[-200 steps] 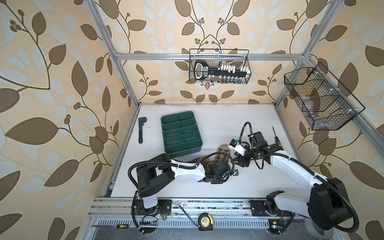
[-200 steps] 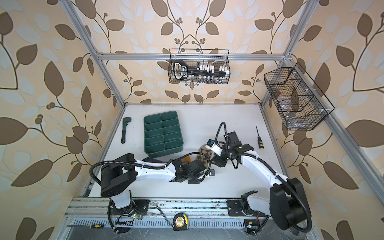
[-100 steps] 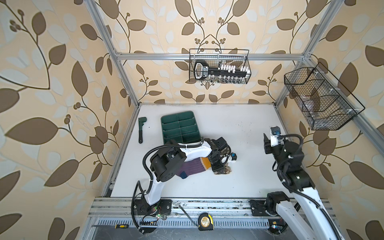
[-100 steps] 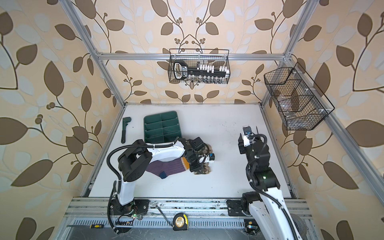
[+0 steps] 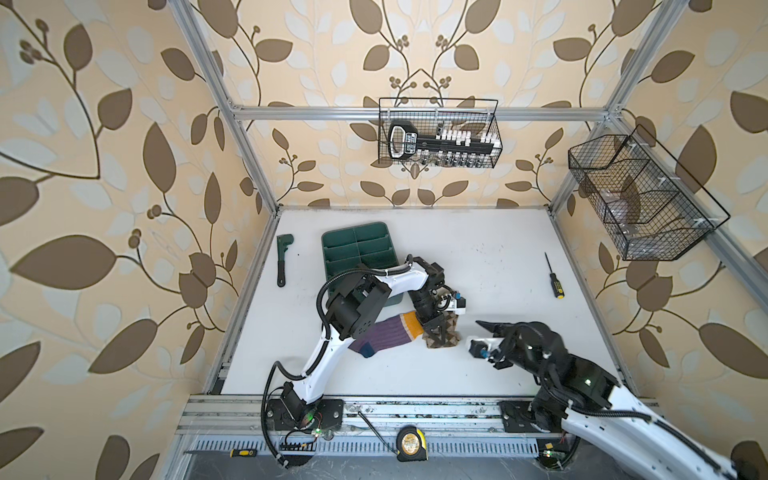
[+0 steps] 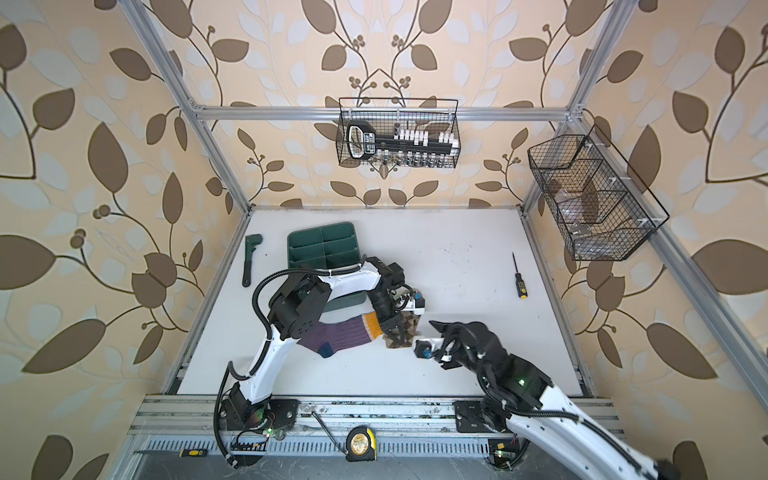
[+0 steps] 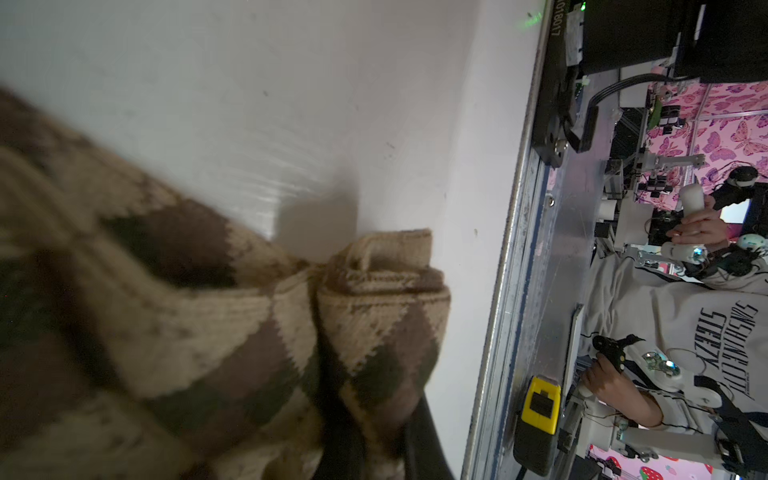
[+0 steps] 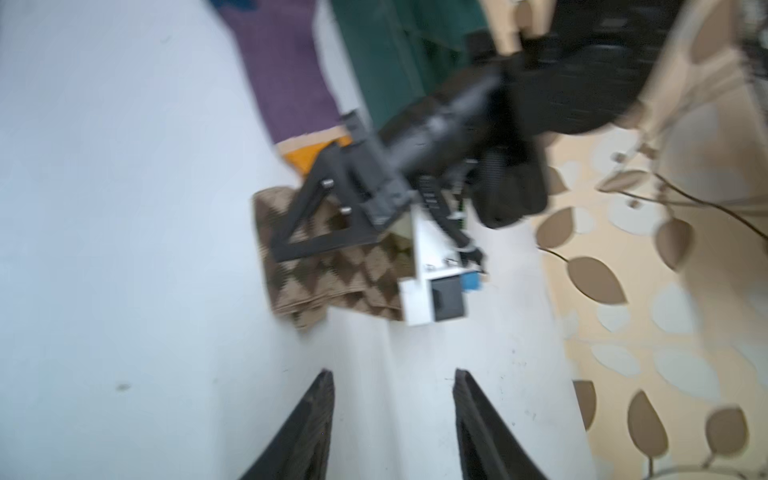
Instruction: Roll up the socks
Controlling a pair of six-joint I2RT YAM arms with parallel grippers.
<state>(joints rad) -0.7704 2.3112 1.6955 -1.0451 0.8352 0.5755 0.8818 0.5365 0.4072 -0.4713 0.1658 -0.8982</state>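
In a top view the left claw (image 5: 434,332) was closed, pinching the argyle sock (image 5: 449,340), with the purple sock (image 5: 386,334) lying just beside it. The right claw (image 5: 487,327) hung near, empty. The left wrist view showed argyle fabric bunched against that claw. The right wrist view showed its own fingers (image 8: 320,399) parted around nothing, both socks ahead of them.

White tabletop (image 5: 498,249): green tray (image 5: 355,227) and wrench (image 5: 282,262) far left, screwdriver (image 5: 552,276) right. Purple sock (image 5: 386,334) beside argyle sock (image 5: 448,338), near centre.
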